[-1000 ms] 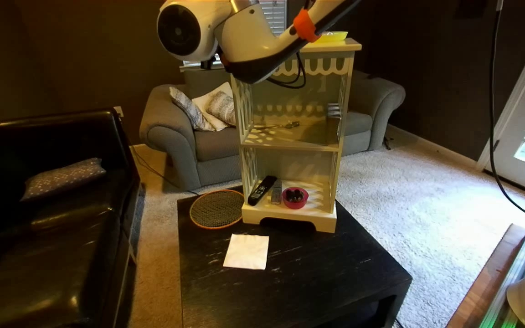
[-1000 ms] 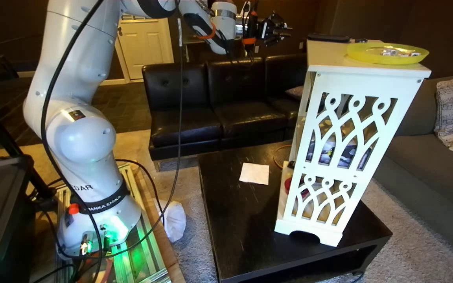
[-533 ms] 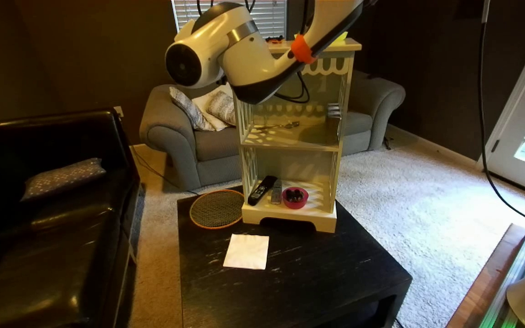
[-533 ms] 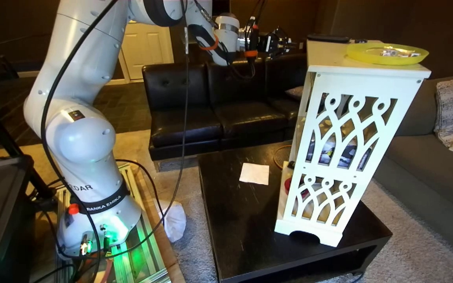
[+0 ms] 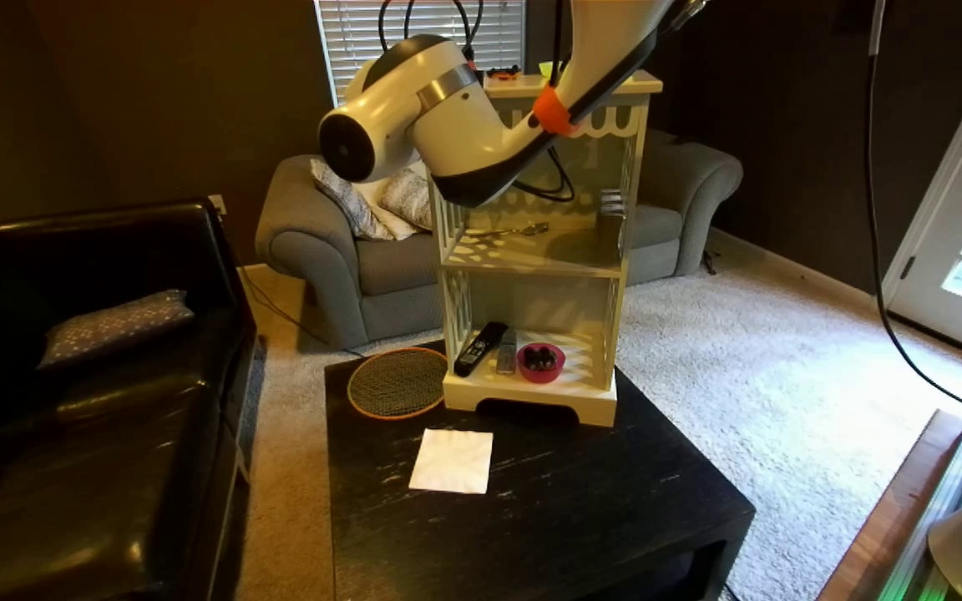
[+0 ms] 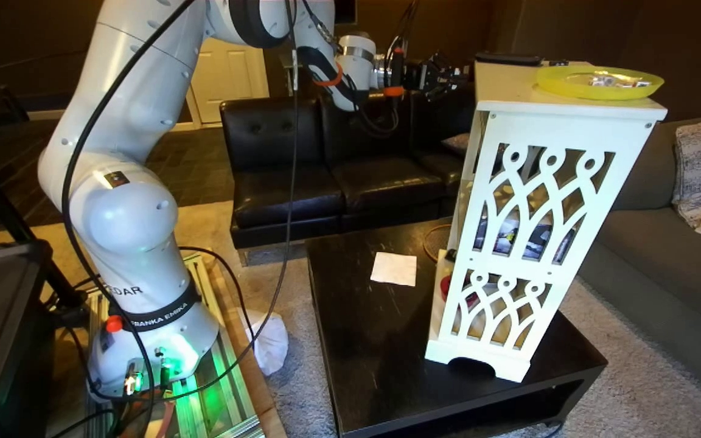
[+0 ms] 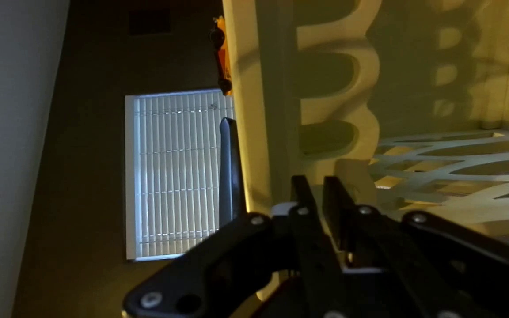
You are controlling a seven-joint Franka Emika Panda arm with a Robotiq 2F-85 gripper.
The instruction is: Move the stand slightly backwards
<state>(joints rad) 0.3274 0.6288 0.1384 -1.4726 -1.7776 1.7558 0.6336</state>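
The stand, a cream-white shelf unit with scalloped trim, stands upright on the dark low table in both exterior views (image 5: 531,270) (image 6: 512,125). In the wrist view, which is turned sideways, its top edge and trim (image 7: 254,145) fill the middle. My gripper (image 6: 463,73) is level with the stand's top, just in front of its front edge. In the wrist view the fingertips (image 7: 316,182) are a narrow gap apart, with nothing seen between them, pointing at the trim near one side panel. I cannot tell whether they touch it. In an exterior view the arm hides the gripper.
A yellow plate (image 6: 600,83), a dark flat item (image 6: 509,59) and an orange toy car (image 7: 222,57) sit on the stand's top. Remotes (image 5: 481,349) and a pink bowl (image 5: 541,363) are on its lower shelf. A racket (image 5: 397,384) and napkin (image 5: 453,461) lie on the table (image 5: 581,501).
My arm and gripper have moved down and toward the stand, from above its top level to beside its front top edge. The stand and the things on it have not moved.
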